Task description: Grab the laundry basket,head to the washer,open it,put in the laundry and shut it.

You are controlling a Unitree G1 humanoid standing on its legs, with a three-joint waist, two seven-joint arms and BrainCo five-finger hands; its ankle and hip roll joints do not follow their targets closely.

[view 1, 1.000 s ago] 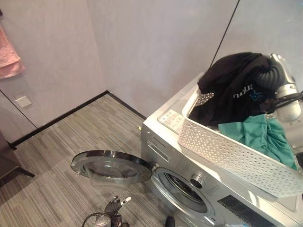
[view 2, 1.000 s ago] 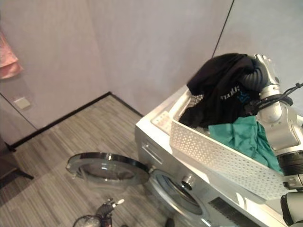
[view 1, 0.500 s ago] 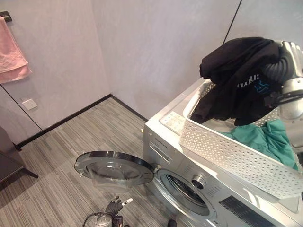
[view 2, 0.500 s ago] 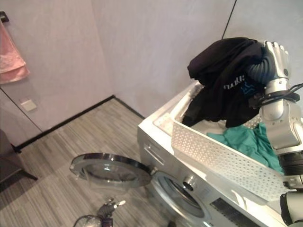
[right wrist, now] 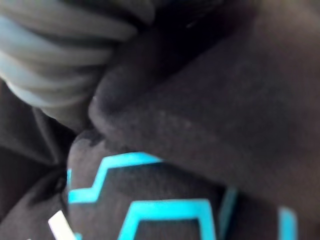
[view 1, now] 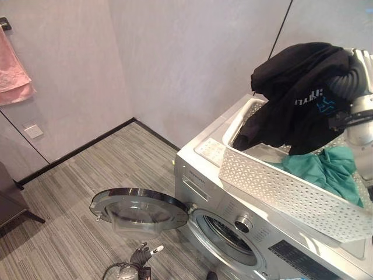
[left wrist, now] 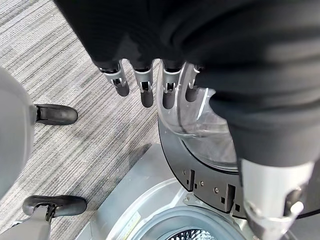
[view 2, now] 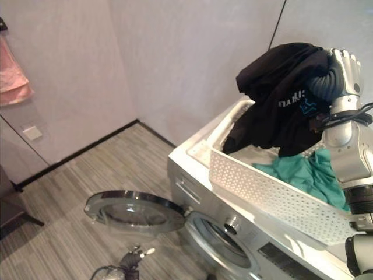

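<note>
**Black shirt up high, open hole down low**

Grey walls meet in a corner, and a striped grey floor runs up to the silver washer. Its round door is swung wide open and stands upright, out over the floor. The dark hole on the washer's front is open and looks ready for clothes.

On top of the washer sits the white basket. It reaches from near the top's back edge toward its right side. A green cloth lies inside, at the right end.

The right hand is up above the basket's back end. Its fingers are buried in a black shirt, so I cannot tell how they sit, but the shirt hangs from that hand. The shirt's bottom end droops down into the basket.

The left hand hangs low beside the open door, with straight fingers and nothing in them.

What matters next, I think, is this: the hole lies below the shirt and toward the washer's front edge. The shirt hangs long, up and down. It must clear the basket's front wall and go down in front of the washer. The right hand has the shirt, but the left hand is much nearer the hole.
</note>
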